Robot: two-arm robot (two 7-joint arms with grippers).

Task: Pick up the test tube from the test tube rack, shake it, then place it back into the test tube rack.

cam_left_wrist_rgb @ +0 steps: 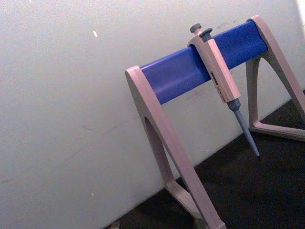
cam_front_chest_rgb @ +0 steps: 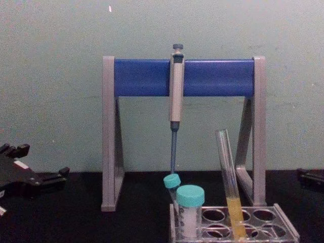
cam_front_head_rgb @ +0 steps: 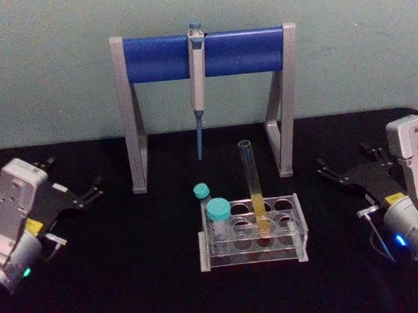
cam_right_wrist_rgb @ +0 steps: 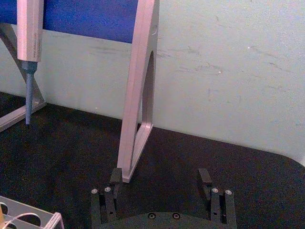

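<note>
Standing in one test tube rack [cam_front_head_rgb: 298, 225]: one test tube [cam_front_head_rgb: 254, 189], two vials [cam_front_head_rgb: 217, 213].

Black table [cam_front_head_rgb: 132, 289] bearing the test tube rack [cam_front_head_rgb: 253, 247] and, behind it, a pipette stand [cam_front_head_rgb: 206, 103] (grey-legged, blue-barred).

The head camera looked forward and down from above, taking in the whole black counter [cam_front_head_rgb: 131, 275] with the pipette stand [cam_front_head_rgb: 203, 54] at the upper middle of the frame. The chest camera sat lower and nearer, facing the stand straight on, the test tube rack [cam_front_chest_rgb: 253, 223] cut off at the bottom edge. The left wrist camera tilted upward at the stand from close by. The right wrist camera sat low over the counter, near one stand leg [cam_right_wrist_rgb: 140, 95]. All four views shared the stand.
</note>
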